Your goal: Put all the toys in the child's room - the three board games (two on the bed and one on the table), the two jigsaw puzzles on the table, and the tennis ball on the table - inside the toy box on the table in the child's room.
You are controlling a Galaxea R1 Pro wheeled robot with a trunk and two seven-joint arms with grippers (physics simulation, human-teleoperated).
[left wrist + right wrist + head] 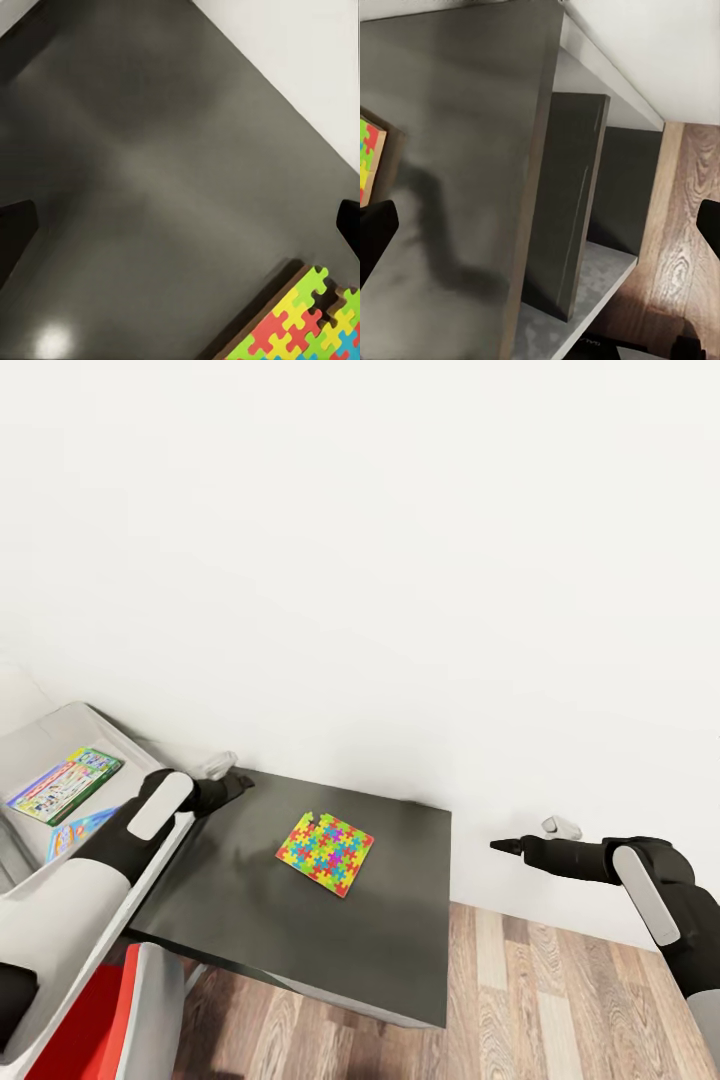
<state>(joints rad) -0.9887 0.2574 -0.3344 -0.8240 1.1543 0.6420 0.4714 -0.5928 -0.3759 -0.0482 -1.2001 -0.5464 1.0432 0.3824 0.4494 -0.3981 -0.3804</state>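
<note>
One jigsaw puzzle [325, 852], a jagged multicoloured slab, lies flat in the middle of the table's dark-grey wing [400, 920]. Its corner also appears in the left wrist view as the puzzle [300, 330], and a sliver of the puzzle [367, 157] shows in the right wrist view. My left gripper [228, 772] hovers open over the wing's far left corner, short of the puzzle. My right gripper [525, 835] hangs open beyond the wing's right edge, above the floor. At the left, the grey toy box [70, 725] holds a green-edged board game [65, 785] and a blue one [80, 830].
A white wall [400, 560] runs right behind the table. Wood-plank floor [560, 1000] lies to the right and front. A red seat with grey frame [90, 1020] stands at the lower left under my left arm. Dark panels and a grey shelf [577, 300] sit under the wing's edge.
</note>
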